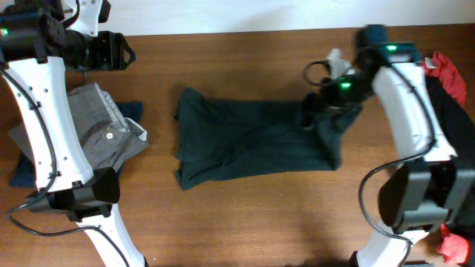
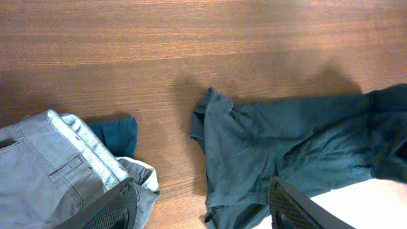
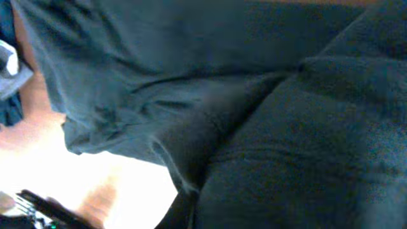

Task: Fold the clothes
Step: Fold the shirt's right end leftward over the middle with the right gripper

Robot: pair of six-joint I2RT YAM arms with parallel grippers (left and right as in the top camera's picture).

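Observation:
A dark green T-shirt (image 1: 245, 144) lies crumpled lengthwise across the middle of the wooden table. Its right end is bunched and lifted at my right gripper (image 1: 318, 111), which is shut on that fabric. In the right wrist view the T-shirt (image 3: 191, 76) fills the frame and hides the fingers. My left gripper (image 1: 126, 53) hovers open at the far left, above the table and apart from the cloth. In its own view the left gripper (image 2: 202, 189) is empty, and the T-shirt's left edge (image 2: 286, 146) lies ahead to the right.
A grey garment (image 1: 100, 130) (image 2: 44, 165) lies piled at the left on a navy one (image 1: 133, 110) (image 2: 117, 137). Red cloth (image 1: 449, 74) sits at the right edge behind the right arm. Bare wood (image 1: 245, 215) runs along the front.

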